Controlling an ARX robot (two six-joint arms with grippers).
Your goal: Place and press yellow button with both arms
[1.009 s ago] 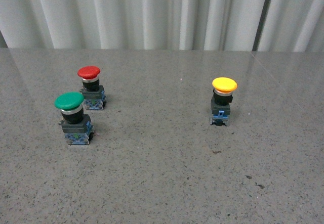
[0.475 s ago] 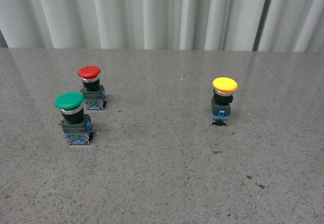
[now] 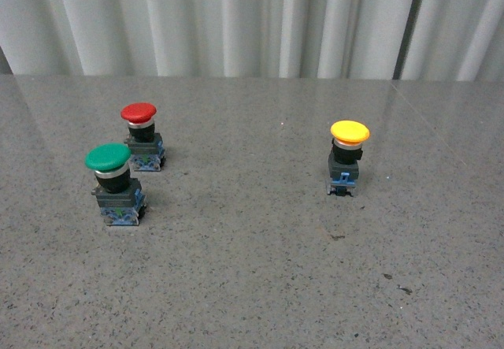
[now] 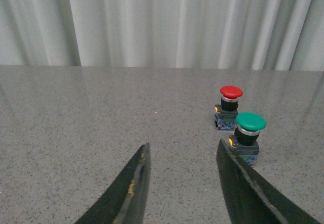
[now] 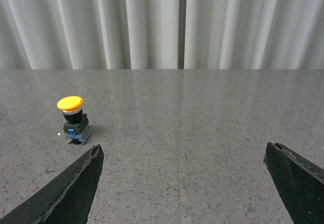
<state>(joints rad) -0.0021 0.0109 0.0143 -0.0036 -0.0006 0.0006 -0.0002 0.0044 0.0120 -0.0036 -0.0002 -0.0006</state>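
grey speckled stone desk (image 3: 252, 302) fills the front view, with neither arm in it; a few small dark specks (image 3: 398, 287) lie toward its near right corner; from the wrist cameras, the left gripper (image 4: 182, 145) hangs above the desk with its two black fingers (image 4: 134, 183) moderately apart and nothing between them; the right gripper (image 5: 183, 147) has its fingers (image 5: 76, 183) spread very wide, also gripping nothing; further in, the green button (image 3: 114, 182) stands upright near the left edge, nearest of the three to the near edge; the yellow button (image 3: 346, 158) stands upright on the right half of the desk, about midway between the near and far edges, well apart from the other two and from both grippers; its yellow-orange cap sits on a black body over a blue-grey base; the right wrist view shows it beyond the fingertips, untouched; the red button (image 3: 142, 135) stands just behind the green one, a little further from the left edge, close to it but apart; pale pleated curtain (image 3: 236, 18) hangs along the far edge.
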